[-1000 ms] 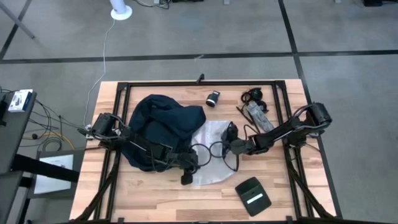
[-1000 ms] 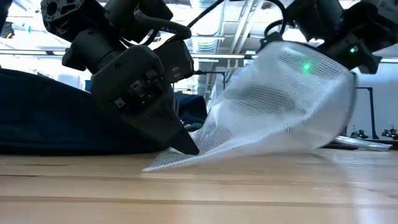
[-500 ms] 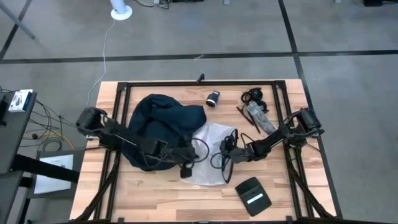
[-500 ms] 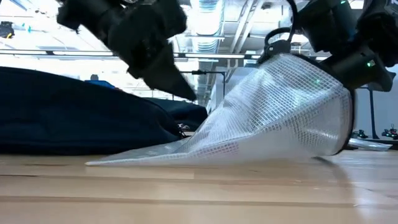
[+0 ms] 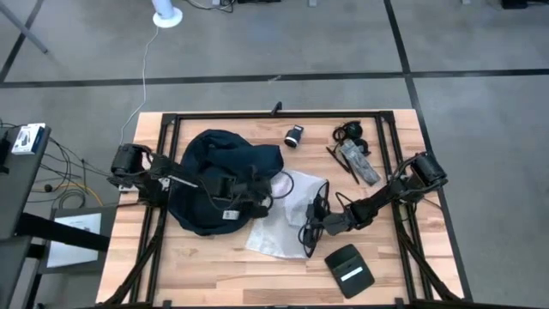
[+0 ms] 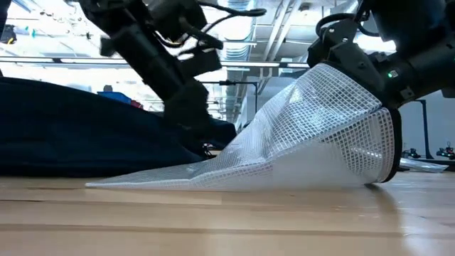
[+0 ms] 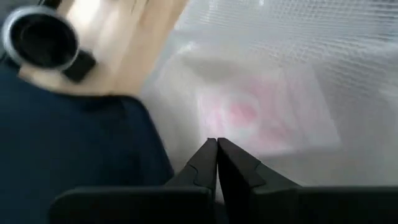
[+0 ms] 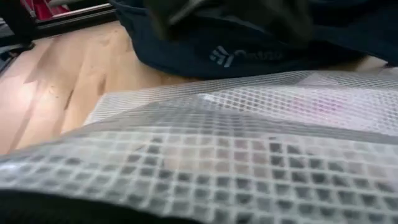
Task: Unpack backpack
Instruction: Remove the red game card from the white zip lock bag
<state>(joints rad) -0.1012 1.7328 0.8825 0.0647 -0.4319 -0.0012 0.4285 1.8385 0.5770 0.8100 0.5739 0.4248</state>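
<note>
The dark navy backpack [image 5: 214, 176] lies on its side at the table's left centre. A clear mesh bag [image 5: 287, 215] lies beside it toward the right. My left gripper [image 7: 216, 148] is shut with nothing between its fingers and hovers over the backpack's right edge [image 5: 268, 184], where it meets the mesh bag. My right gripper [image 5: 319, 225] is shut on the mesh bag's right end, next to a looped black cord [image 5: 310, 215]. My right gripper holds the mesh bag's right end at its upper corner [image 6: 334, 71], coming from the table's right; the bag hides the fingers. That end is raised off the table with its dark edge [image 6: 391, 142] hanging down. The bag's left end [image 6: 128, 181] lies flat on the wood.
A black flat pouch with a white label [image 5: 349, 269] lies near the front edge. A small black cylinder [image 5: 294, 136] and a cluster of small items [image 5: 353, 154] sit at the back right. A dark metal frame [image 5: 283, 114] runs around the table.
My left gripper has lifted off the table and gone toward the far edge, ending over the backpack's right edge. My right gripper has moved toward the near edge and lower with the mesh bag. The bag's raised end has come down, and its left end has spread out flatter.
</note>
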